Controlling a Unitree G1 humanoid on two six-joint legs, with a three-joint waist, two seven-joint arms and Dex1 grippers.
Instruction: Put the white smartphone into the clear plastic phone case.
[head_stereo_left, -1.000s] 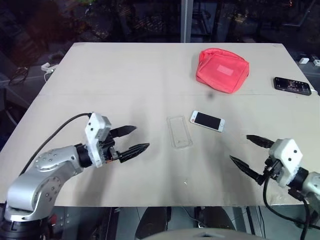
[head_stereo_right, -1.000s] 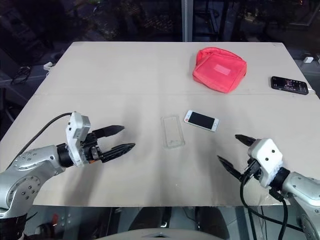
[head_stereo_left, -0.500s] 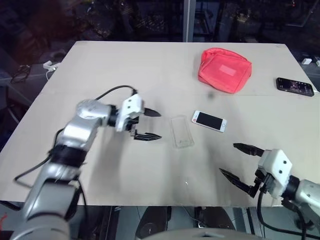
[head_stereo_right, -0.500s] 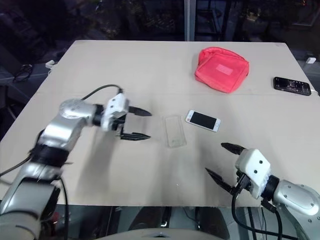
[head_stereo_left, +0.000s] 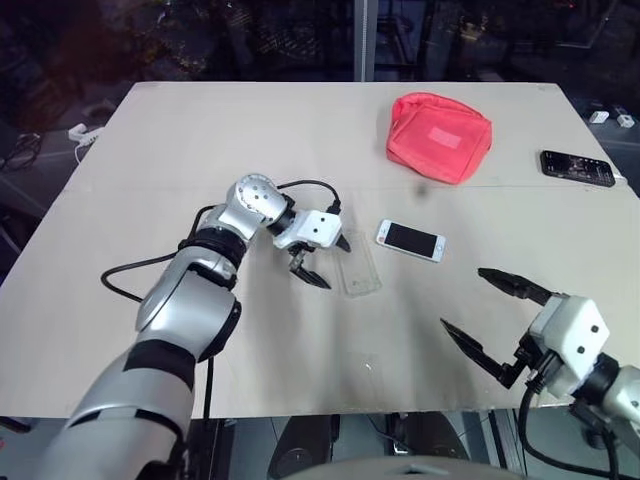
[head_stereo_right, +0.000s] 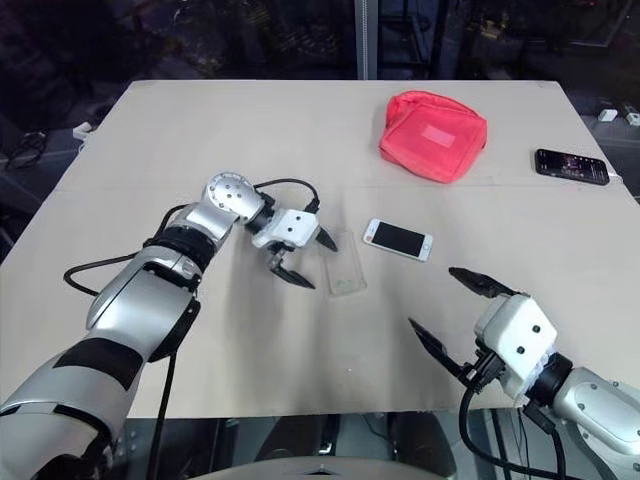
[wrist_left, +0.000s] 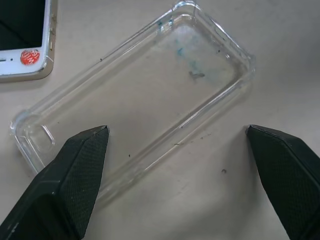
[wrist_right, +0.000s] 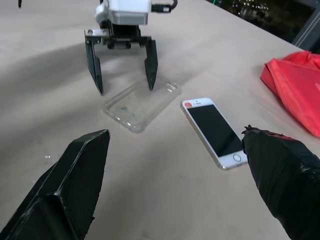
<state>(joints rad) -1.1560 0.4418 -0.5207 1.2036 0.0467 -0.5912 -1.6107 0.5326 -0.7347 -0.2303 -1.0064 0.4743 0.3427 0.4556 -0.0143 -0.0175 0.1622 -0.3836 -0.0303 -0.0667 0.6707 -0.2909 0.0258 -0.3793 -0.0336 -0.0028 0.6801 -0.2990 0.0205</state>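
Lying beside the white smartphone (head_stereo_left: 410, 240), the clear plastic phone case (head_stereo_left: 358, 267) faces the open left claw (head_stereo_left: 330, 262).

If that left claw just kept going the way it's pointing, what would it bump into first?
Most likely the thin clear plastic phone case, lying flat on the beige table. The left gripper points down with its open black fingers straddling one long edge. How high it hovers is hard to judge.
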